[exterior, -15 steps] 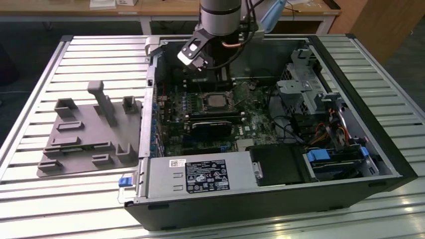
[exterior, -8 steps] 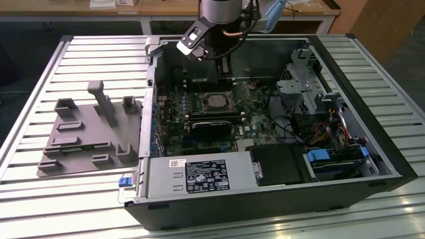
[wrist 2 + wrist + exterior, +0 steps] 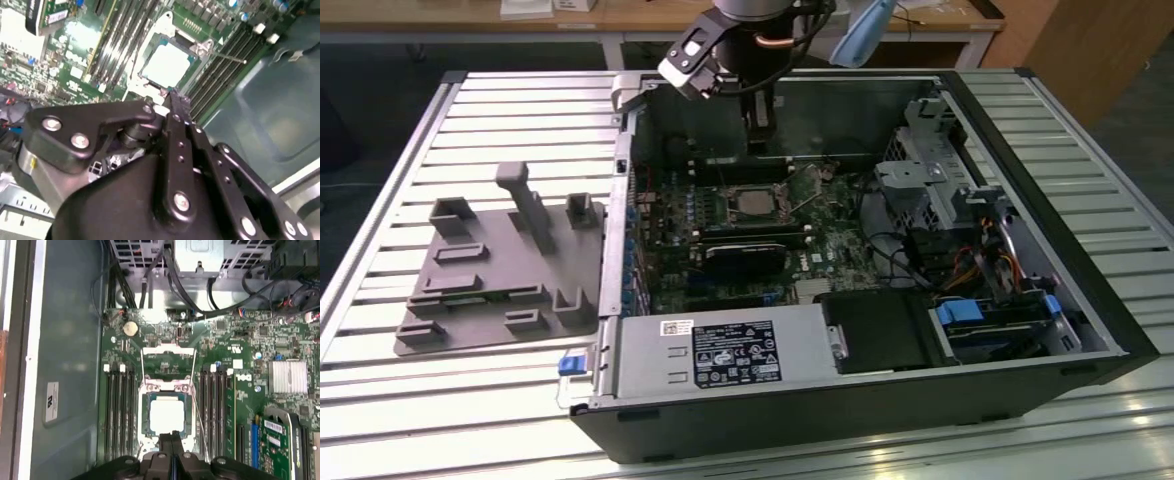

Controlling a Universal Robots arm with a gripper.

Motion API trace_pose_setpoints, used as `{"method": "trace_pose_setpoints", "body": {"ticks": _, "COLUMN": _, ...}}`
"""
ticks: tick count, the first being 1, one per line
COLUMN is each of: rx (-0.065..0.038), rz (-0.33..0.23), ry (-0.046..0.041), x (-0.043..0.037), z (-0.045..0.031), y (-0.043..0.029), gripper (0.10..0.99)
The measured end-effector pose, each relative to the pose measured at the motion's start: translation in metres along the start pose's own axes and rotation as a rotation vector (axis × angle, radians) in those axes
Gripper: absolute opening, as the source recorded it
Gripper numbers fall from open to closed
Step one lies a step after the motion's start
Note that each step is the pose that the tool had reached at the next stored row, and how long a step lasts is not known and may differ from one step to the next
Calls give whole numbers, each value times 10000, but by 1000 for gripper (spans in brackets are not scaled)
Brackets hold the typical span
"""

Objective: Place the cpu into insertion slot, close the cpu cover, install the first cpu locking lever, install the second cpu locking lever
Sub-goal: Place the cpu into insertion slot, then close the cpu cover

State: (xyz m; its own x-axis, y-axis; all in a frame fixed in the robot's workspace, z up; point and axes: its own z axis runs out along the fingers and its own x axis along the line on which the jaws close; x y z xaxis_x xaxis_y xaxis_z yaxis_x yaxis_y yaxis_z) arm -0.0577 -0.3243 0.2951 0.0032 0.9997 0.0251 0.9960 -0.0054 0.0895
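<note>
The cpu point(image 3: 167, 415) is a pale silver square lying flat in its socket on the green motherboard; it also shows as cpu point(image 3: 167, 62) and cpu point(image 3: 754, 203). The cpu cover point(image 3: 168, 349), a thin silver frame with a square window, is swung open and lies back beyond the socket. A thin wire locking lever point(image 3: 198, 416) stands loose along one side of the socket. My gripper point(image 3: 172, 444) is shut with nothing between its fingers. The gripper point(image 3: 174, 100) hangs well above the socket. In the exterior view the gripper point(image 3: 759, 148) points straight down inside the case.
The open computer case point(image 3: 1067, 300) lies on a slatted table. Memory slots point(image 3: 120, 410) flank the socket on both sides. Black cables point(image 3: 210, 310) run past the drive cage point(image 3: 921, 185). A grey fixture plate point(image 3: 494, 270) lies at the exterior view's left, and the power supply point(image 3: 707, 355) is in front.
</note>
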Motion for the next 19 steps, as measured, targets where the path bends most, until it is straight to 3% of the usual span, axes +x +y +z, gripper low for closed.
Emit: {"method": "trace_pose_setpoints", "body": {"ticks": 19, "rx": 1, "rz": 0, "ry": -2, "x": 1, "z": -38, "y": 3, "gripper": 106}}
